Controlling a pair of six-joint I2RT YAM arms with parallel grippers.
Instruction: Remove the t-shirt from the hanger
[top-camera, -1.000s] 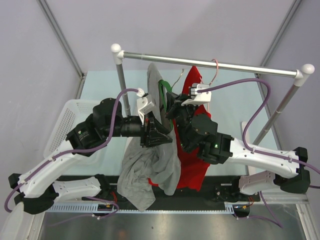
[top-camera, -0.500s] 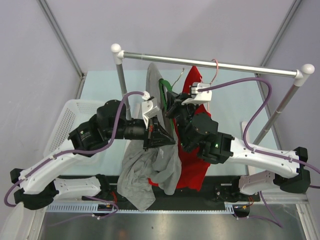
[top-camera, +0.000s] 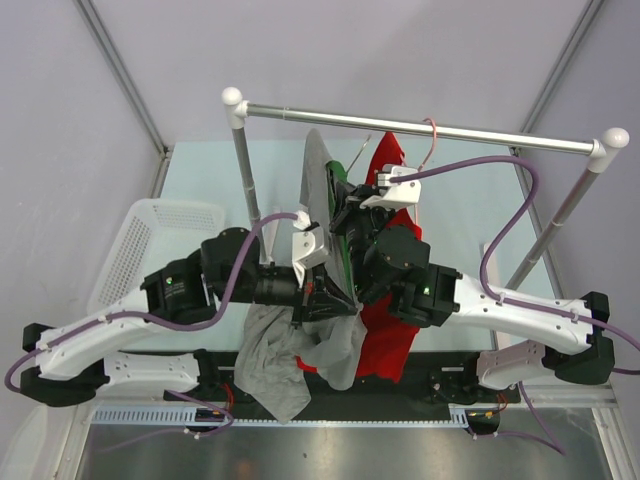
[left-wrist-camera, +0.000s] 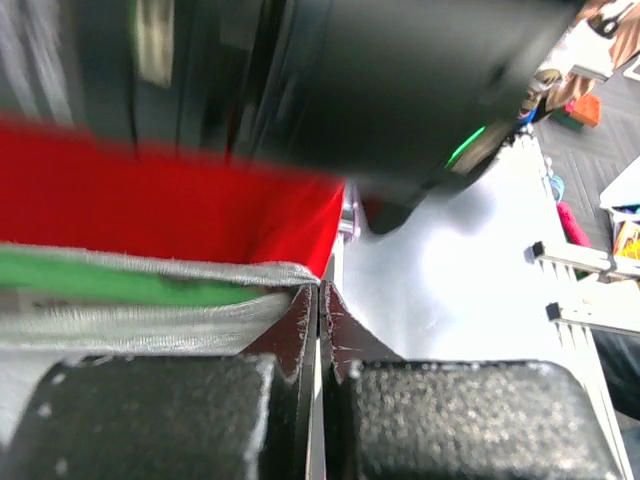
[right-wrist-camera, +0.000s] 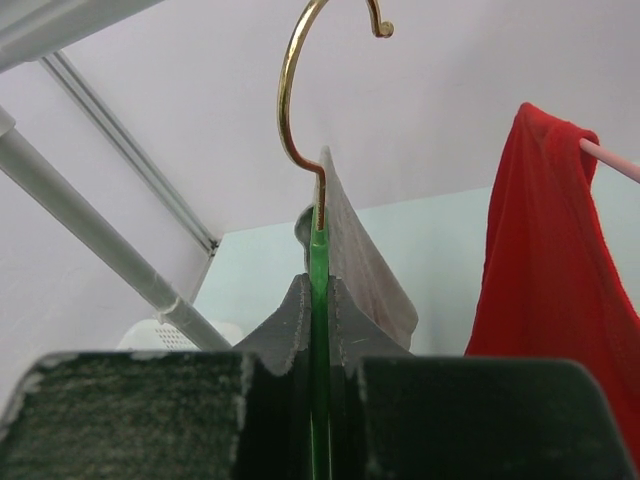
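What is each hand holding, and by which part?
Right hand clamps the green hanger just below its hook; left hand pinches the grey t-shirt by its edge.

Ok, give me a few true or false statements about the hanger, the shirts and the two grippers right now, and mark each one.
1. The right gripper is shut on the green hanger. True.
2. The hanger's gold hook sits on the rail. False: it is in free air, off the rail.
3. The left gripper pinches the grey shirt. True.
4. The red shirt lies in the white basket. False: it hangs from the rail.
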